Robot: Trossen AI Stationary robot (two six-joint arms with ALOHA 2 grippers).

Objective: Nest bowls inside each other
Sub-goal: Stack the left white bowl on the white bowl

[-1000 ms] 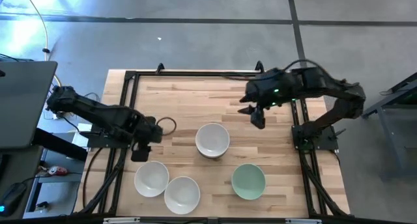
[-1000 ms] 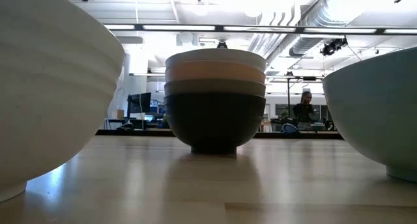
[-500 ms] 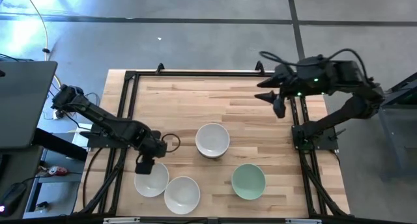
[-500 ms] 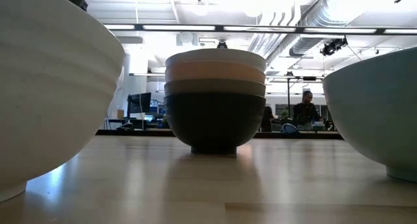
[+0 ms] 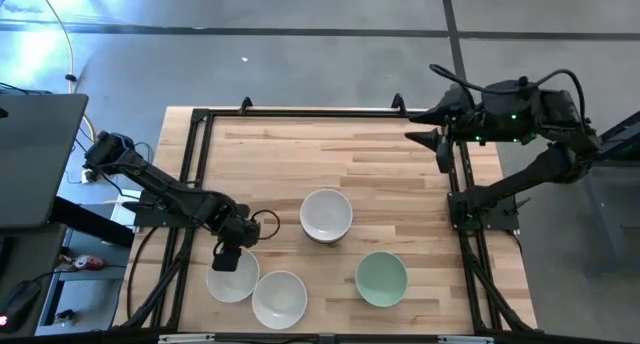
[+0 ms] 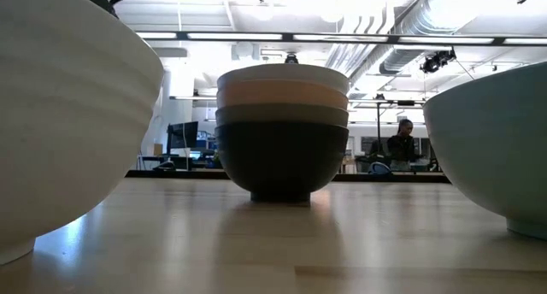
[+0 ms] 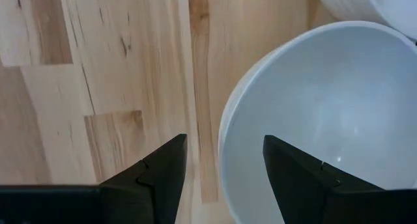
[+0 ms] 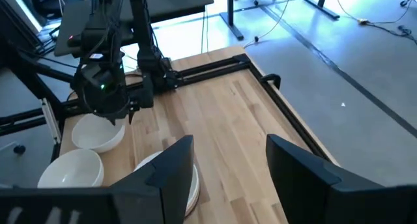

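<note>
A stack of bowls (image 5: 326,215) stands mid-table: white on top, then peach-orange, olive-grey and black at the bottom (image 6: 282,132). Two white bowls (image 5: 232,276) (image 5: 279,298) rest on their bases near the near-left corner. A mint green bowl (image 5: 381,278) sits near-right. My left gripper (image 5: 228,256) (image 7: 225,178) is open over the far rim (image 7: 223,136) of the left white bowl, one finger outside the rim and one over the hollow, with no touch showing. My right gripper (image 5: 440,149) (image 8: 228,178) is open, raised by the table's far right edge.
A black metal frame (image 5: 200,119) runs along the table's edges. Bare wood (image 5: 300,154) lies across the far half of the table. In the low view the white bowl (image 6: 68,114) and the mint bowl (image 6: 496,140) loom at either side, and a person (image 6: 402,144) sits far behind.
My left gripper has moved toward the near edge and down, ending over the left white bowl's rim. My right gripper has drawn away from the stack toward the table's far right edge. The bowls have kept still.
</note>
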